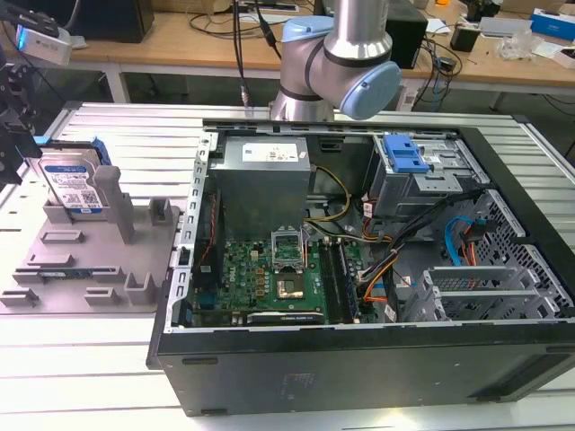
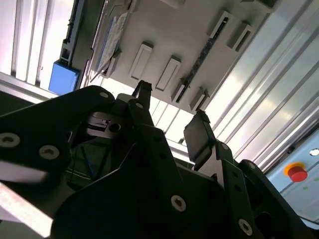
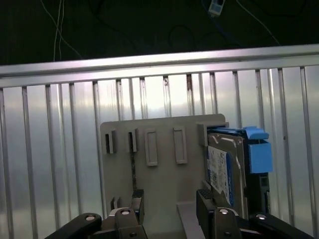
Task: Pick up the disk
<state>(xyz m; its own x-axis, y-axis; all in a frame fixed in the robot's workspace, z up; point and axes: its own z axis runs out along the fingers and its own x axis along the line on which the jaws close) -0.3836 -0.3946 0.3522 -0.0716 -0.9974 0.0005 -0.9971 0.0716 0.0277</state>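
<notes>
**Item: disk** (image 1: 72, 186). Silver hard drive with a white-and-blue label and blue side rails. It is in the upper left of the exterior view, standing on edge in a slot at the far corner of the fixture tray (image 1: 54, 269), with the label face turned toward the camera. A tall grey post (image 1: 113, 202) of the tray rises just beside it, on the exterior view's right. The first wrist view shows the drive along one edge of the tray, with a blue rail on its outer side.

**Item: gripper** (image 3: 171, 205). Black, two-fingered. Both wrist views show the fingers (image 3: 204, 200) spread wide apart with nothing between them. The gap looks onto bare tray surface. In the first wrist view the disk sits outside that gap, next to one finger. Whether they touch cannot be told.

**Item: fixture tray.** Grey plastic with several low slots and upright blocks. It lies flat on the bench (image 1: 90, 359) at the exterior view's left.

**Item: bench.** Ribbed aluminium slats. It carries both the tray and the computer case (image 1: 359, 382).

**Item: computer case.** Black tower on its side with the panel off, filling the centre and right of the exterior view and just beside the tray. Inside are a green motherboard (image 1: 269, 274), a grey power supply (image 1: 265, 184) and a blue bracket (image 1: 402, 153) on the drive bay.

**Item: arm** (image 1: 346, 54). Silver with pale blue joint caps, at the upper centre of the exterior view behind the case.
</notes>
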